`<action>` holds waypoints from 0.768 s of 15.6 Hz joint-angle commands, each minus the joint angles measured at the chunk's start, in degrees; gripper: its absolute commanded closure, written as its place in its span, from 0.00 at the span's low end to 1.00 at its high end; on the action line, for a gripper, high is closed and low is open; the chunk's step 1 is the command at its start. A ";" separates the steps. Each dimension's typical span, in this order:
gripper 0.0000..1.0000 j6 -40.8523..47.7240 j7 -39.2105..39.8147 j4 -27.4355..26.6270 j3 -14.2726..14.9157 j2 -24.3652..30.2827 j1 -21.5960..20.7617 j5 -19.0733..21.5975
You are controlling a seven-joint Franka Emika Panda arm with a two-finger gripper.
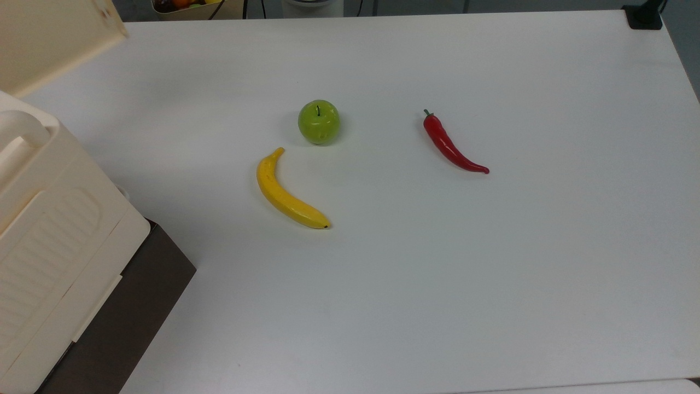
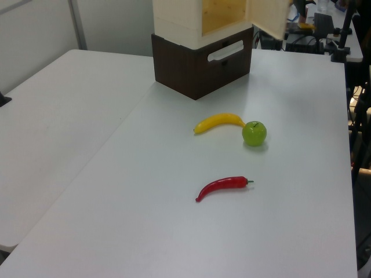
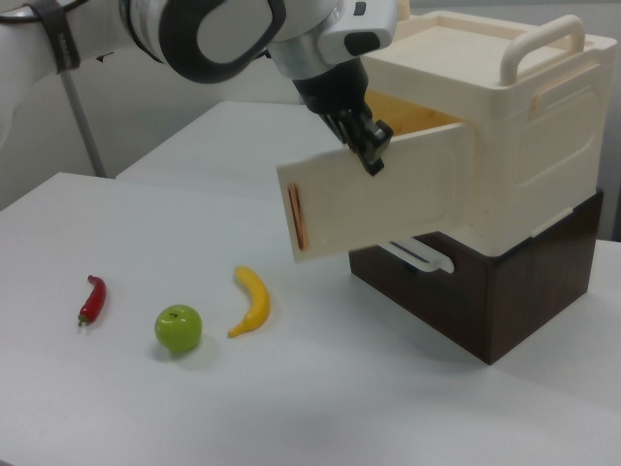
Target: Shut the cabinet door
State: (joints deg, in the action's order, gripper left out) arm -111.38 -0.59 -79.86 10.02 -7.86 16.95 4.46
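Currently gripper (image 3: 374,148) sits against the cabinet door's (image 3: 378,199) top edge, shut on nothing. Door hangs half-open off the cabinet (image 3: 514,126), likely placed to push it shut.

In the right view the white arm reaches down from the upper left, its dark end effector (image 3: 372,148) angled downward to the right.

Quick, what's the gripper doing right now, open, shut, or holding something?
Gripper: at the top edge of the open cabinet door; shut, holding nothing.
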 commanded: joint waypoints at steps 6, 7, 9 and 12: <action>0.99 -23.33 -9.16 -0.91 -0.18 -5.41 -3.15 4.24; 0.99 -23.96 -9.26 -0.91 -0.18 -5.68 -3.07 4.24; 0.99 -23.97 -9.26 -0.91 -0.18 -5.85 -3.07 4.06; 0.97 -23.53 -9.00 -1.00 -0.18 -5.77 -3.24 3.89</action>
State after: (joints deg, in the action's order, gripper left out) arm -134.24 -8.73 -80.10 9.79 -14.32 14.10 8.03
